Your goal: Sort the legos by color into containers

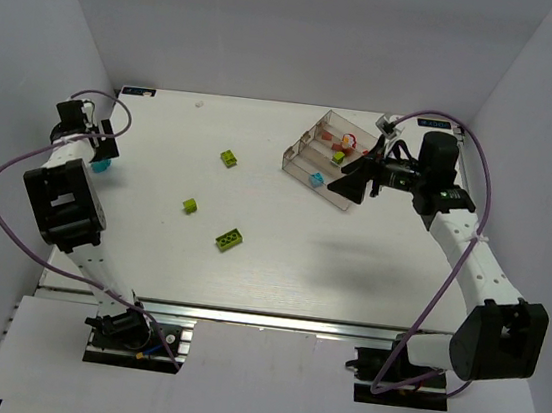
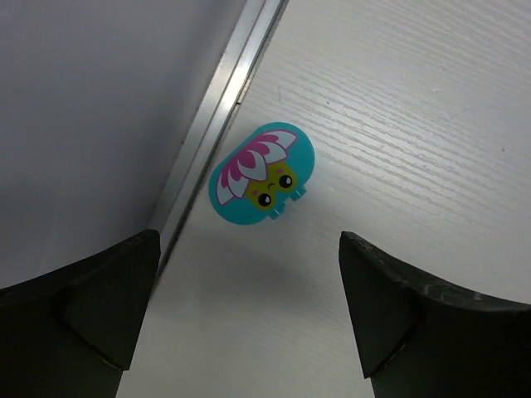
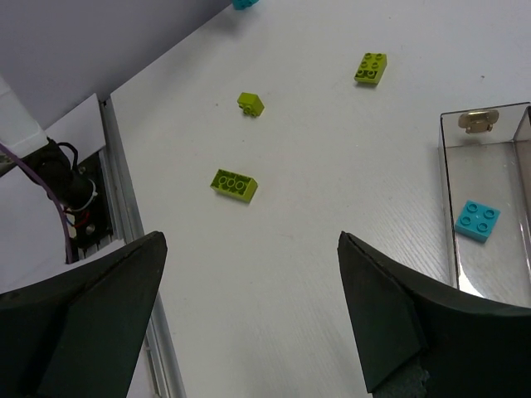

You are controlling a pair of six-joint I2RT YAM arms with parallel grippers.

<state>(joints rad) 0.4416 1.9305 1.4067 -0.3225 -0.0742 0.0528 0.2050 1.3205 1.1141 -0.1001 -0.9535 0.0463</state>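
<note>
Three lime green legos lie loose on the white table (image 1: 281, 247): a square one (image 1: 228, 158), a small one (image 1: 191, 204) and a long one (image 1: 230, 238); in the right wrist view they are the square (image 3: 371, 68), the small (image 3: 250, 104) and the long brick (image 3: 234, 184). A cyan oval piece with a magenta flower (image 2: 261, 174) lies by the left edge rail, just ahead of my open, empty left gripper (image 2: 249, 240). The clear tray of containers (image 1: 301, 147) holds red legos (image 1: 344, 142) and a cyan brick (image 3: 478, 220). My right gripper (image 3: 253, 240) hovers open and empty beside the tray's near side.
White walls enclose the table on the left, back and right. An aluminium rail (image 2: 224, 108) runs along the left edge beside the cyan piece. Purple cables loop from both arms. The left arm's base (image 3: 70, 199) shows at the near edge.
</note>
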